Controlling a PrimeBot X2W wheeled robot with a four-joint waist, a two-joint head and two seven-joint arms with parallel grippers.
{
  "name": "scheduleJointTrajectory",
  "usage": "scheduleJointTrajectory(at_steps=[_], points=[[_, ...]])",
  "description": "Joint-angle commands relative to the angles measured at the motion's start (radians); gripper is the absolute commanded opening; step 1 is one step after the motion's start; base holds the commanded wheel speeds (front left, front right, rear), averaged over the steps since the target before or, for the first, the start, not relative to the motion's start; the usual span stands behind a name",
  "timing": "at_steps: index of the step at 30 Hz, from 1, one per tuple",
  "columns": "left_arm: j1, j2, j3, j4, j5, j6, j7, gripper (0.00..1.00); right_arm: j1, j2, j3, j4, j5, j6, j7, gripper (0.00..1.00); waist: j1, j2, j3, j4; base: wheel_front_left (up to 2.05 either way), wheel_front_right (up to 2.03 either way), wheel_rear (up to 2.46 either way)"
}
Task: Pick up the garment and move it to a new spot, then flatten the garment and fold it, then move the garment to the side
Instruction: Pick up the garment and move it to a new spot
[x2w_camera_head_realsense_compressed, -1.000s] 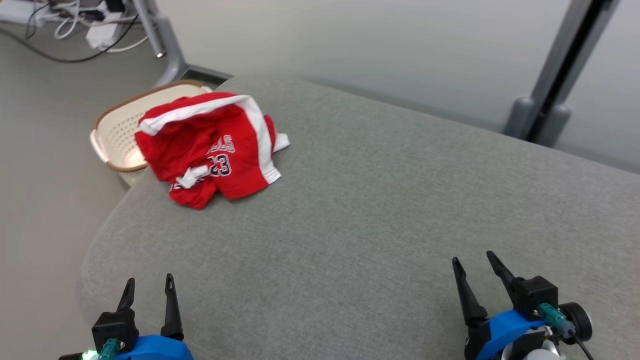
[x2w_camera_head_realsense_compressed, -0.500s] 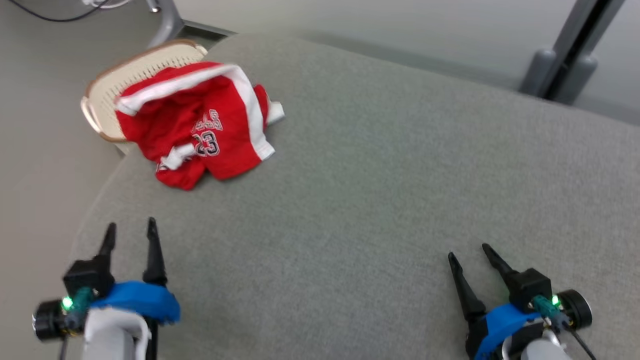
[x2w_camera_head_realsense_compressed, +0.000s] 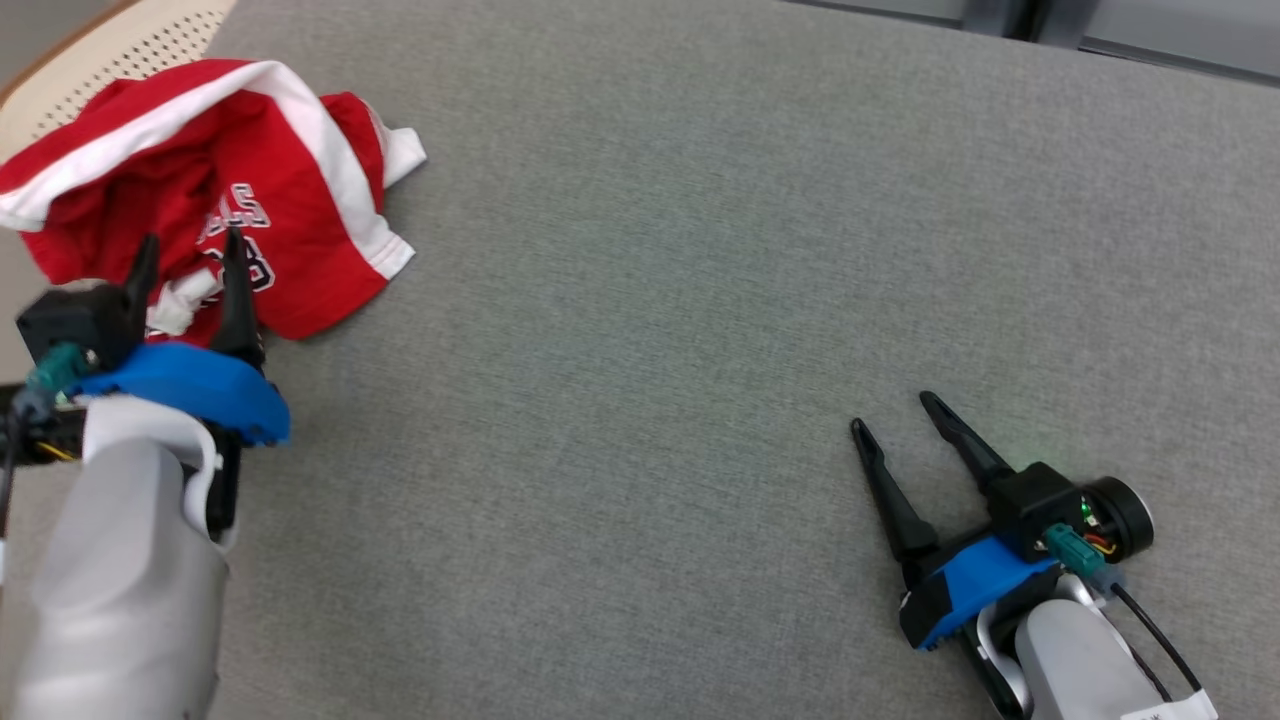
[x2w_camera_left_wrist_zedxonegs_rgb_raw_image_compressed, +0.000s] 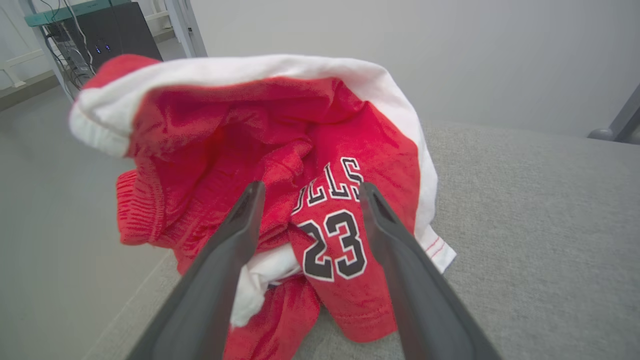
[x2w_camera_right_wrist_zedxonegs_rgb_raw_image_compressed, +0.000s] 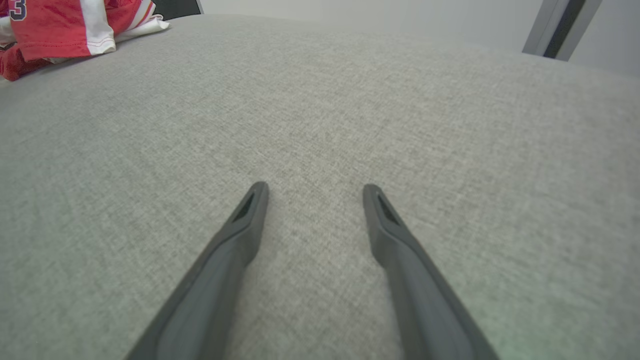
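Note:
The garment is a crumpled red piece with white bands and a "23" print, bunched at the far left edge of the grey cushioned surface. My left gripper stands open just in front of it, fingertips over its near edge, holding nothing. In the left wrist view the garment rises between and beyond the spread fingers. My right gripper is open at the lower right, low over bare fabric. In the right wrist view the garment lies far off at the upper left.
A cream perforated basket with a brown rim sits behind the garment, off the surface's left edge. Grey metal posts stand beyond the far edge. In the left wrist view, a dark cabinet with cables stands in the background.
The head camera has tilted down and the whole picture has shifted. My left gripper has advanced up to the garment's near edge. The right gripper stays open over the surface.

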Motion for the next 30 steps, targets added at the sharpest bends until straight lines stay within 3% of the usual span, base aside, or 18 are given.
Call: scheduleJointTrajectory(at_steps=[1, 7, 14, 15, 16, 23, 30], points=[[-0.038, 0.022, -0.013, 0.017, -0.013, 0.0, 0.002, 1.0, 0.038, -0.053, -0.032, 0.105, 0.012, -0.013, 0.036, 1.0, 0.0004, 0.0, 0.008, -0.007, 0.0, 0.0, 0.0], [-0.165, 0.082, -0.066, 0.162, -0.077, -0.001, 0.046, 1.0, 0.017, -0.053, -0.011, 0.137, 0.019, -0.013, 0.04, 1.0, 0.0004, 0.0, 0.043, -0.044, 0.0, 0.0, 0.0], [-0.249, 0.092, -0.093, 0.296, -0.09, -0.001, 0.103, 1.0, 0.01, -0.056, -0.003, 0.171, 0.027, -0.015, 0.046, 1.0, 0.0004, 0.0, 0.059, -0.06, 0.0, 0.0, 0.0], [-0.253, 0.092, -0.095, 0.311, -0.092, -0.001, 0.102, 0.56, 0.009, -0.056, -0.003, 0.175, 0.028, -0.015, 0.046, 1.0, 0.0004, 0.0, 0.058, -0.061, 0.0, 0.0, 0.0], [-0.256, 0.09, -0.096, 0.324, -0.093, 0.0, 0.096, 0.0, 0.009, -0.056, -0.003, 0.177, 0.029, -0.015, 0.046, 1.0, 0.0004, 0.0, 0.056, -0.062, 0.0, 0.0, 0.0], [-0.272, 0.087, -0.113, 0.36, -0.084, 0.0, 0.033, 0.0, 0.021, -0.046, -0.007, 0.174, 0.038, -0.015, 0.045, 1.0, 0.0004, 0.0, 0.013, -0.053, 0.0, 0.0, 0.0], [-0.302, 0.079, -0.165, 0.242, -0.063, 0.0, -0.004, 0.0, 0.057, -0.007, 0.003, 0.151, 0.055, -0.009, 0.03, 1.0, 0.0004, 0.0, -0.078, -0.045, 0.0, 0.0, 0.0]])
